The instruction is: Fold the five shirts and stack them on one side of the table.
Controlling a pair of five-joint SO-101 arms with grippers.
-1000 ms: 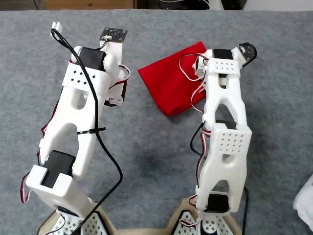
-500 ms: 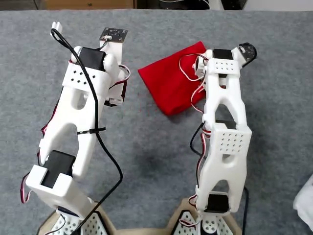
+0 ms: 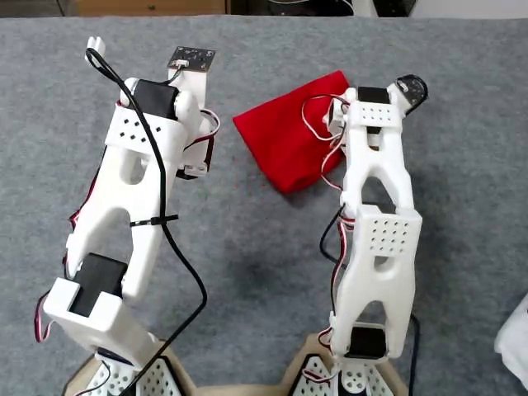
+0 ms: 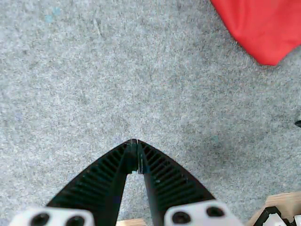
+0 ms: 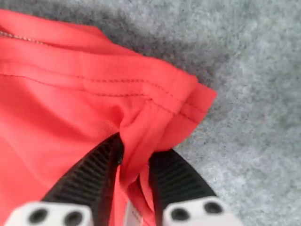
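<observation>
A red shirt [image 3: 285,140], folded into a rough square, lies on the grey table [image 3: 247,247] at the far middle. My right arm [image 3: 375,198] stretches over the shirt's right edge. In the right wrist view my right gripper [image 5: 136,148] is shut on a bunched fold of the red shirt [image 5: 70,94] near its stitched hem. My left arm [image 3: 140,165] stands left of the shirt. In the left wrist view my left gripper [image 4: 135,143] is shut with nothing in it over bare grey cloth, and a corner of the red shirt [image 4: 263,28] lies well apart from it.
A white piece of cloth [image 3: 516,334] pokes in at the right edge near the front. A wooden edge [image 3: 148,7] runs behind the table's far side. Bare grey surface spreads to the far left and far right.
My right arm's wrist has shifted slightly to the left over the red shirt. The left arm has not moved.
</observation>
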